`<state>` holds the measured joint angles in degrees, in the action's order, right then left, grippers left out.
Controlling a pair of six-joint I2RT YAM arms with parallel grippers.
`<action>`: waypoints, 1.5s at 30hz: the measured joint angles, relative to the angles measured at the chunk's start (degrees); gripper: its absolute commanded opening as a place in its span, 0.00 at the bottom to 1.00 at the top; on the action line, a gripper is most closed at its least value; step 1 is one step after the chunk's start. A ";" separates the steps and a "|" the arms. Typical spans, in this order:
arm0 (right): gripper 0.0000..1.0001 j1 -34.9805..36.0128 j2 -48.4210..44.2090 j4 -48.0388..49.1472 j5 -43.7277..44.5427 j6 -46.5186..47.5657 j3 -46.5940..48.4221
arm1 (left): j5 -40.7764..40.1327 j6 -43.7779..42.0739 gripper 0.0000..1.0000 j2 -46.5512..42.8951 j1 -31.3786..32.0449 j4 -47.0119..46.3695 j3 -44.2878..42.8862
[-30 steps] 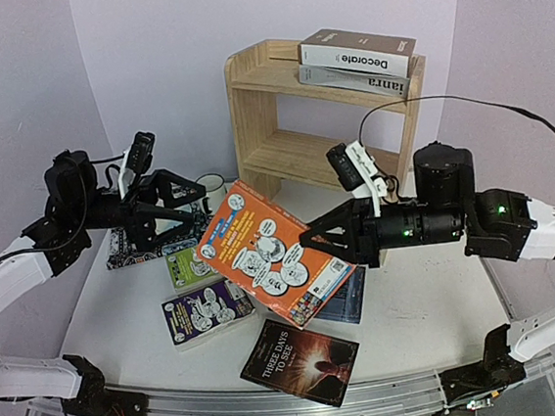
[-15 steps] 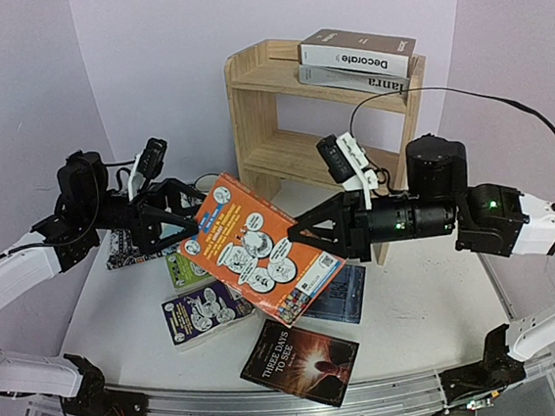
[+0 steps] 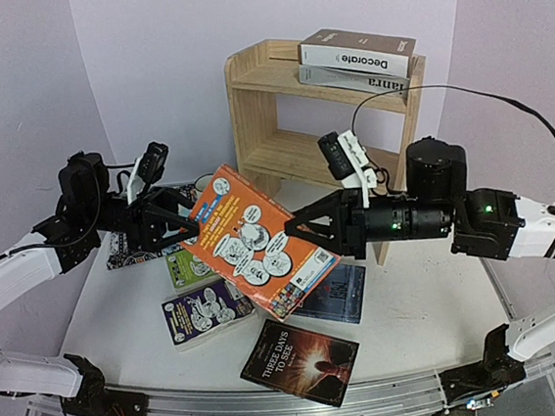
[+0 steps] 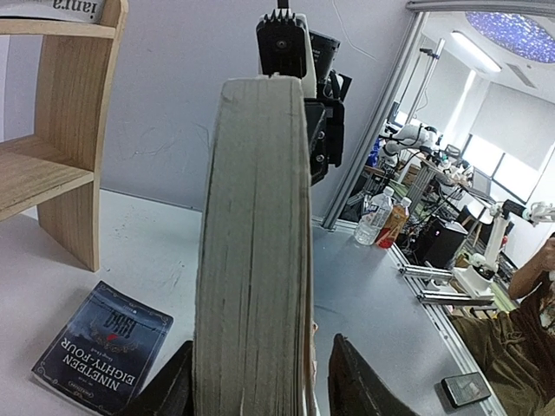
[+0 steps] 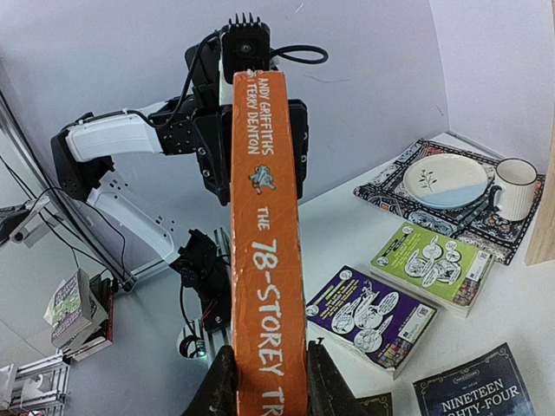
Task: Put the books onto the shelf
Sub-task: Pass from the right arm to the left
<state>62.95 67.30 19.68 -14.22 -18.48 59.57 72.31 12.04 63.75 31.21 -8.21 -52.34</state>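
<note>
Seemingly a mid-air handover: right end effector (image 3: 302, 232) pinches the orange book (image 3: 256, 244) by the spine, left end effector (image 3: 192, 216) straddles its pages, grip unclear; next, shelf (image 3: 243, 123) at one o'clock.

— What lies on the white table (image 3: 424, 302)?
— The pine shelf (image 3: 249, 112), a patterned placemat (image 3: 124, 247), and four books: green paperback (image 3: 185, 269), purple paperback (image 3: 204, 313), "Nineteen Eighty-Four" (image 3: 340, 295), "Three Days to See" (image 3: 298, 360).
— And the shelf's top?
— "Decorate" on grey "ianra" (image 3: 364, 81).

Seven books (image 3: 257, 241), one shelf (image 3: 254, 112)
</note>
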 measured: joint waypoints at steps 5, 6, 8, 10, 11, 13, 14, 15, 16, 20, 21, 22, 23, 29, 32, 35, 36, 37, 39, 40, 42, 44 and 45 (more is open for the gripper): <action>0.00 -0.02 -0.04 5.20 0.65 -1.05 -3.54 | -0.45 0.21 0.60 0.00 0.41 0.10 0.07; 0.00 -0.02 -0.04 5.99 0.81 -1.23 -4.13 | -0.53 0.26 0.59 0.00 0.55 0.11 0.17; 0.00 -0.02 -0.13 7.67 1.06 -1.60 -5.27 | -0.75 0.25 0.55 0.00 0.71 0.15 0.33; 0.00 -0.02 -0.27 9.39 1.25 -1.96 -6.41 | -1.11 0.33 0.47 0.00 0.80 0.13 0.33; 0.00 0.00 -0.43 10.44 1.33 -2.16 -7.13 | -1.36 0.31 0.41 0.00 0.84 0.11 0.33; 0.00 0.06 -0.74 12.19 1.41 -2.45 -8.36 | -1.83 0.41 0.12 0.00 0.99 0.14 0.35; 0.00 0.11 -0.91 12.90 1.36 -2.56 -8.88 | -2.08 0.32 0.03 0.00 1.03 0.09 0.35; 0.00 0.15 -1.07 13.49 1.34 -2.61 -9.26 | -2.35 0.67 0.00 0.00 1.07 0.12 0.35; 0.04 0.22 -1.20 13.87 1.29 -2.62 -9.56 | -2.52 0.85 0.00 0.00 1.08 0.13 0.35; 0.66 0.20 -1.35 14.86 1.35 -2.62 -10.14 | -3.34 1.33 0.00 -0.15 1.19 0.19 0.35; 0.75 0.18 -1.38 15.11 1.40 -2.78 -10.17 | -3.53 1.41 0.00 -0.20 1.26 0.28 0.38; 0.82 0.13 -1.44 15.56 1.45 -2.63 -10.17 | -3.57 1.45 0.00 -0.21 1.28 0.43 0.41; 0.86 0.10 -1.52 15.40 1.29 -2.53 -9.96 | -3.67 1.51 0.00 -0.22 1.28 0.65 0.43; 0.92 -0.06 0.12 -1.43 -3.69 3.13 2.15 | -3.25 1.55 0.00 0.17 1.37 1.57 0.63; 0.91 -0.06 0.04 -8.82 -5.25 5.15 6.15 | -2.44 1.60 0.00 1.15 1.37 2.07 0.63; 0.90 -0.06 -0.02 -15.39 -6.52 6.33 7.70 | -2.09 1.76 0.00 2.24 1.37 2.52 0.63; 0.90 -0.06 -0.02 -17.16 -6.80 6.52 7.84 | -2.02 1.83 0.00 2.45 1.37 2.59 0.63; 0.90 -0.06 -0.02 -19.00 -7.08 6.65 7.89 | -1.99 1.91 0.00 2.57 1.37 2.65 0.63; 0.89 -0.06 -0.02 -22.01 -7.35 6.76 7.93 | -1.90 2.01 0.00 2.64 1.37 2.69 0.63; 0.88 -0.06 -0.02 -23.21 -7.27 6.76 7.95 | -1.77 2.01 0.00 2.64 1.38 2.67 0.63; 0.87 -0.06 -0.02 -25.19 -7.13 6.71 7.98 | -1.44 2.00 0.00 2.64 1.45 2.67 0.67; 0.86 -0.06 0.00 -26.73 -6.97 6.62 8.17 | -1.06 1.98 0.00 2.64 1.68 2.67 0.85; 0.82 -0.06 0.03 -27.46 -6.94 6.56 8.33 | -0.81 1.98 0.00 2.64 1.84 2.67 1.02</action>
<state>62.89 67.34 -7.78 -21.15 -11.92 67.90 71.50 14.02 66.39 33.05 -5.54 -51.31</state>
